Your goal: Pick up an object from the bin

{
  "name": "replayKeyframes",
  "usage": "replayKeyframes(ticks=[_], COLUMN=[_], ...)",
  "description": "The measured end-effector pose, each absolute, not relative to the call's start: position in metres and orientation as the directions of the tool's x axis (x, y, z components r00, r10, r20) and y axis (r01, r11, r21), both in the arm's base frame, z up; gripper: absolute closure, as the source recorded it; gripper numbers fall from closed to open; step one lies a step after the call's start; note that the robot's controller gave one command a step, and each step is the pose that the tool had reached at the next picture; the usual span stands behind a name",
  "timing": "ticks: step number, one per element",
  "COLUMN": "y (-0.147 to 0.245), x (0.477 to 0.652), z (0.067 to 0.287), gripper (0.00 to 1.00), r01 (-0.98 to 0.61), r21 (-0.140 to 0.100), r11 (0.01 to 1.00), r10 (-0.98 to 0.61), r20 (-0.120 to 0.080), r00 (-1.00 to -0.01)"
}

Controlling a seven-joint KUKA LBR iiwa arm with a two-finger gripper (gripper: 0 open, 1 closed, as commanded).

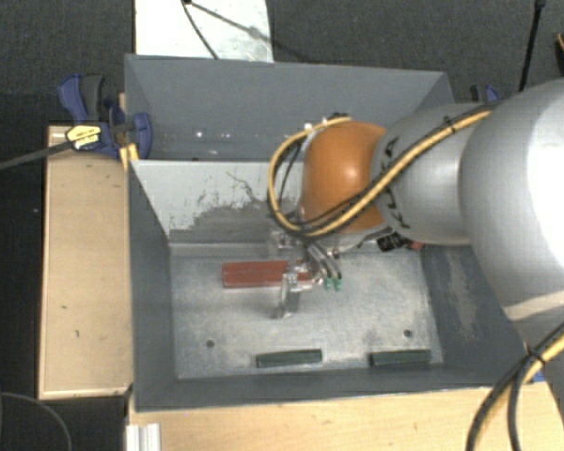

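- Reddish-brown flat bar [252, 274] lies near the centre of the grey bin [155, 289]; it looks stiff, light and smooth; probably best pinched across its narrow width
- Its long axis runs nine to three o'clock
- Gripper [289, 294] sits at its three o'clock end; open or closed, I cannot tell
- Dark strip [289, 357] lies toward six o'clock

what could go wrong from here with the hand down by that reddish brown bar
1. The hand sits at the right end of the reddish-brown bar, not over its middle. A grab there may let the bar tip or slip out when lifted.
2. The bar lies flat on the bin floor, so the hand might scrape the metal or just push the bar aside instead of getting hold of it.
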State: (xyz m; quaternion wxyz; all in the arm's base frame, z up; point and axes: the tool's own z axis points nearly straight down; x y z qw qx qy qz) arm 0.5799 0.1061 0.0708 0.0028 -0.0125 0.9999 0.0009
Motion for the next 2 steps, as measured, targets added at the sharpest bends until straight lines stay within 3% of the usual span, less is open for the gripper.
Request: replayKeyframes(ticks=[1, 2], y=[0.106, 0.114], x=[0.580, 0.582], z=[0.071, 0.240], gripper=[1.00, 1.00], r01=[-0.022, -0.084], r21=[0.002, 0.001], r11=[1.000, 0.996], r10=[-0.022, -0.084], r20=[-0.005, -0.011], r00=[-1.000, -0.996])
